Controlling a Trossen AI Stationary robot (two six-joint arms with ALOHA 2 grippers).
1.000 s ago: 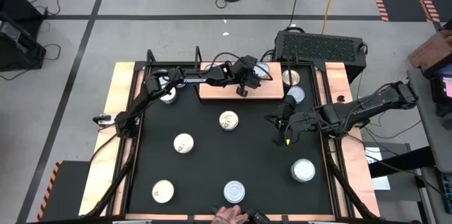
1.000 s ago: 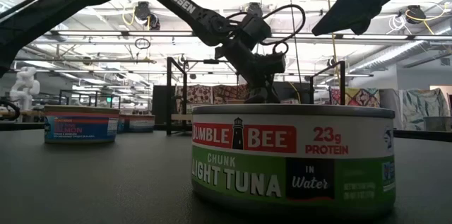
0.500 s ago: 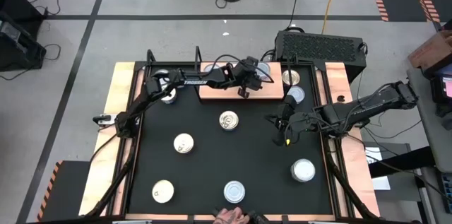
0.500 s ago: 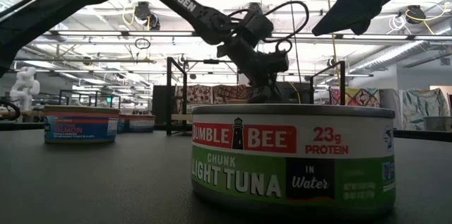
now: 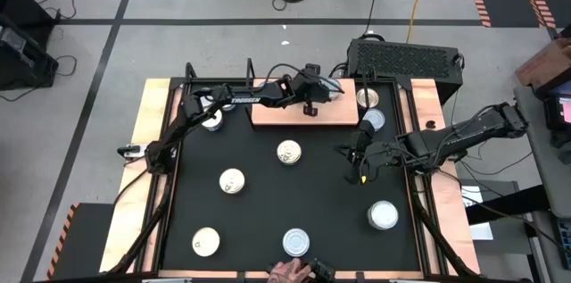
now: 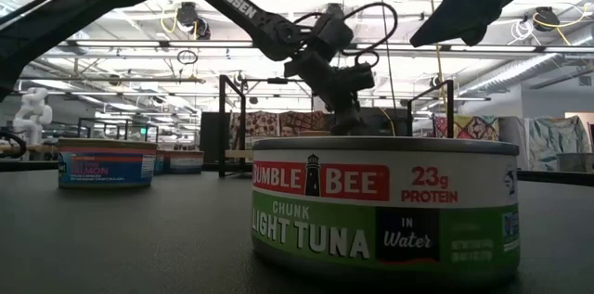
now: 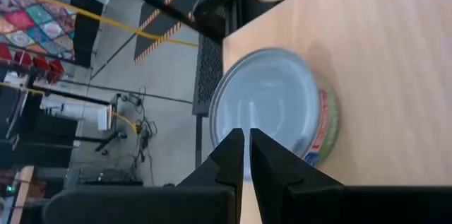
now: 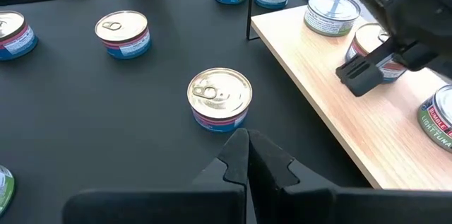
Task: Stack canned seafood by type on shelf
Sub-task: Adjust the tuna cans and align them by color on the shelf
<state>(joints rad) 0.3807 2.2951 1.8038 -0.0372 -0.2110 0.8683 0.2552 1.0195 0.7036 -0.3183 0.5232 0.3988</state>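
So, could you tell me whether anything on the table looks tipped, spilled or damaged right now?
Nothing stands out. The tins on the tabletop, such as the one at mid-table, sit upright and apart, and the tins on the shelf stand flat. No spill or dent shows.

The left arm [image 5: 259, 97] hides much of the shelf [image 5: 330, 117] (tins beneath it barely show).

**Two dark arms, white lettering, looped cables**

Both arms are black, built of slim links and bulkier joint housings. The left arm [image 5: 234, 100] carries white "TROSSEN" lettering along one link, and thin black cables loop beside its wrist. The right arm [image 5: 446, 140] has a yellow mark near its tip. The fingers [image 8: 272, 164] are matte black, angular and blocky.
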